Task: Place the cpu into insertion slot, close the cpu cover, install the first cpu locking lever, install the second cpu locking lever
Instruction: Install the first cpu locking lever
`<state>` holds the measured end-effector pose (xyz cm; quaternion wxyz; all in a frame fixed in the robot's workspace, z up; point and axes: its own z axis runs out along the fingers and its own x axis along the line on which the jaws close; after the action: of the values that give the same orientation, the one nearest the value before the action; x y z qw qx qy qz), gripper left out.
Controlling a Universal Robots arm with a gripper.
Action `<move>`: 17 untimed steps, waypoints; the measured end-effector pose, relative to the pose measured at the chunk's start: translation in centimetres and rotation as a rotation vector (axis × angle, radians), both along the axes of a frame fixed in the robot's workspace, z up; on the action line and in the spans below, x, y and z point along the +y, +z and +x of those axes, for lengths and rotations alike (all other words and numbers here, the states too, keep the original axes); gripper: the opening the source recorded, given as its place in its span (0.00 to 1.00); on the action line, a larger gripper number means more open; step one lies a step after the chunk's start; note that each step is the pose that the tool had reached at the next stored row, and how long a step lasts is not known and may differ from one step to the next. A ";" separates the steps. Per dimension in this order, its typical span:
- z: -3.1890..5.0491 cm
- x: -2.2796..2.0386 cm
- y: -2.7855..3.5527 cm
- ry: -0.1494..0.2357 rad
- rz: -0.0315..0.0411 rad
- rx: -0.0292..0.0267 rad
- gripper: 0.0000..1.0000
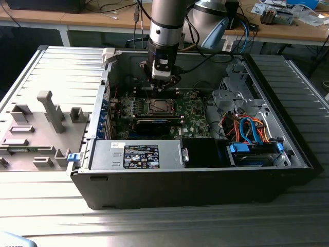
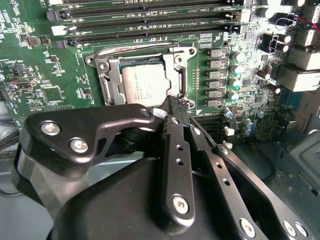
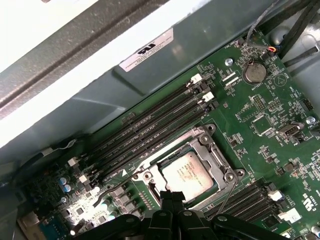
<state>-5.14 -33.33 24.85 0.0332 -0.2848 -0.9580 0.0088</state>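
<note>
The cpu (image 2: 145,85) (image 3: 192,172), silvery-tan, lies flat in the insertion slot (image 1: 160,107) on the green motherboard. The cpu cover (image 2: 112,82) (image 3: 210,150), a silver frame, lies down around it with the chip showing through its window. My gripper (image 1: 163,85) (image 2: 172,102) (image 3: 173,195) hangs just above one edge of the socket, its black fingers (image 2: 176,145) pressed together, nothing visible between them. A thin wire locking lever (image 2: 202,127) (image 3: 227,195) rises at a slant right beside the fingertips. Another wire lever (image 2: 135,47) (image 3: 155,152) lies low along the socket's side facing the memory slots.
Long black memory slots (image 2: 150,20) (image 3: 150,130) run beside the socket. A row of capacitors (image 2: 235,75) stands near it. The open case wall (image 1: 105,77), a power supply (image 1: 136,154) and a drive bay with coloured cables (image 1: 252,134) surround the board.
</note>
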 end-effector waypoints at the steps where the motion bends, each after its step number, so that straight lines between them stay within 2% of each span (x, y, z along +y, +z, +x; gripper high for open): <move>1: 0.00 0.00 0.00 0.001 -0.0001 0.0000 0.11; 17: 0.00 0.00 0.00 0.019 0.0000 0.0000 0.11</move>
<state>-5.14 -33.33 24.85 0.0332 -0.2759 -0.9606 0.0091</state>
